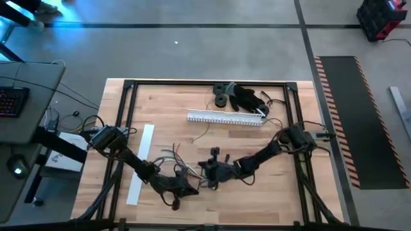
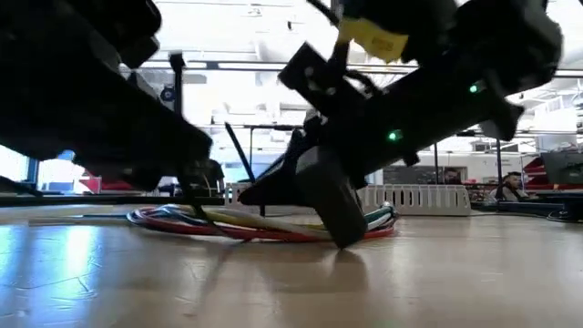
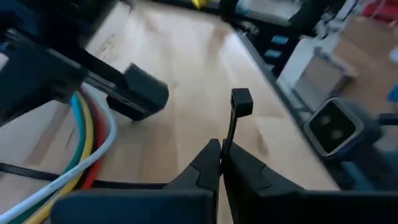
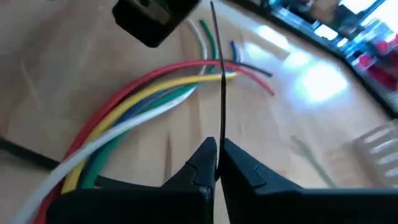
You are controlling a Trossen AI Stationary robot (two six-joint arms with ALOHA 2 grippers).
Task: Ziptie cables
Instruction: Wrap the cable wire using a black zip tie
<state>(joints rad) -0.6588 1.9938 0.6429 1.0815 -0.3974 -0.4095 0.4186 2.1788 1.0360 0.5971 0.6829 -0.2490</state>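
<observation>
Fingers: left gripper (image 3: 219, 163) and right gripper (image 4: 217, 160) both clenched on zip tie (image 3: 235, 118) | cables (image 4: 134, 115) beside | no readable writing

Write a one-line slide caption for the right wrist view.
Right gripper pinches a black zip tie upright over the cables.

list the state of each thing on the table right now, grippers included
left gripper: shut on the zip tie's head end
right gripper: shut on the zip tie's thin tail
zip tie: held at both ends, not yet looped closed
cables: loose bundle lying flat on the table, not tied
white slotted duct: lying on the table, untouched
</observation>
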